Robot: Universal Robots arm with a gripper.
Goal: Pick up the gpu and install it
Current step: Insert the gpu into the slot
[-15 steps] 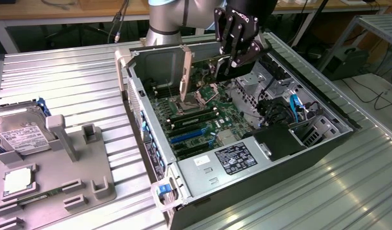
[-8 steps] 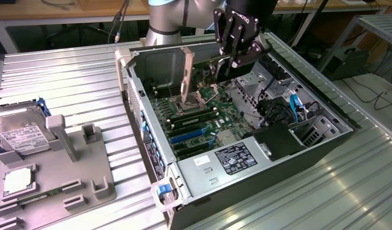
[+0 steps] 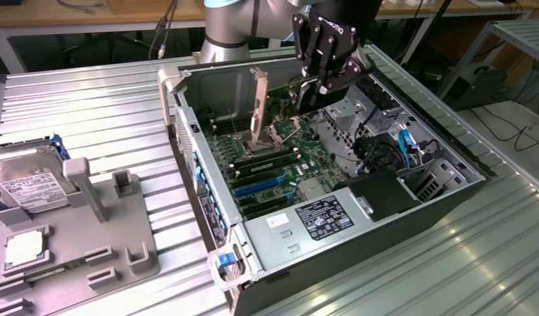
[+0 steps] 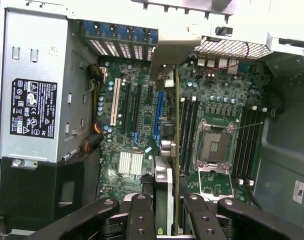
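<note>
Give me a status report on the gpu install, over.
Hand shut on gpu. Gpu upright over the board inside the open case, not in a slot. No obstruction seen.

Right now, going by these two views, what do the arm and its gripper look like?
The arm is a silver-grey tube with a pale blue ring at its joint. The gripper is black, with white lettering on its body. Its two fingers are built of jointed black links studded with round screw heads.
</note>
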